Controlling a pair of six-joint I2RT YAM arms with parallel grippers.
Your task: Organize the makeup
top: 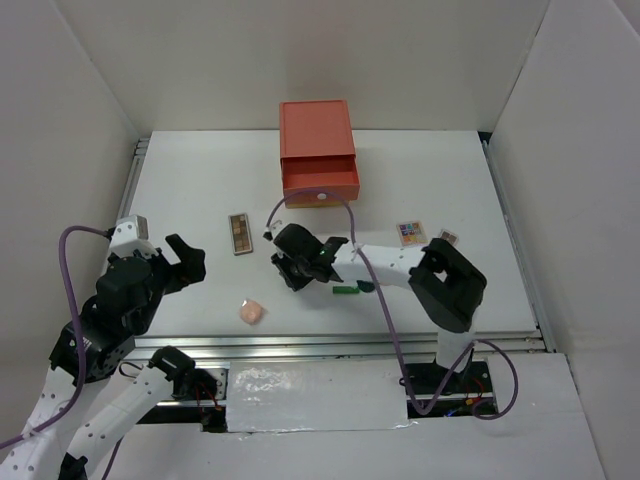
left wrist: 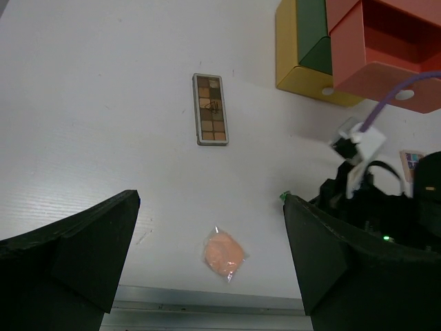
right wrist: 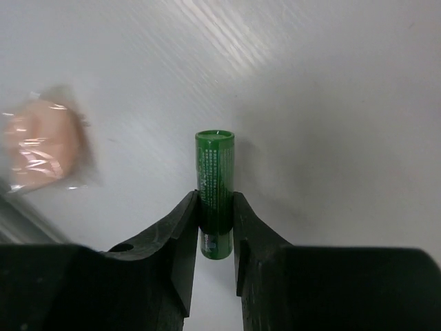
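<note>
The green tube (right wrist: 215, 181) lay lengthwise between the fingers of the right gripper (right wrist: 216, 207). Both black fingers were pressed against its sides near its lower end: a grasp on the tube, no gap showing. The wrist view did not tell whether it had left the white table (top: 200, 180). From above, the tube was hidden under that gripper, mid-table and just in front of the drawer box (top: 318, 130).

Off to one side, a peach puff (right wrist: 45, 148) in its clear wrapper sat near the front edge, apart from the tube. A second green tube (top: 345, 290) lay just beside the right arm's forearm. The brown palette (top: 240, 233) rested flat to the left of the box, and a multicolour palette (top: 410, 232) lay well to the right.

The left gripper (left wrist: 210, 207) hung spread wide and empty over the left of the table, looking down on the puff and the brown palette.

By my reckoning this was the pick-up step for one tube, with most of the makeup not yet sorted. The red drawer (left wrist: 379, 41) stood pulled out, a likely home. The next move called for a clean lift without the round tube rolling or slipping in the pinch. Then a short carry towards the open drawer, and a low release.
</note>
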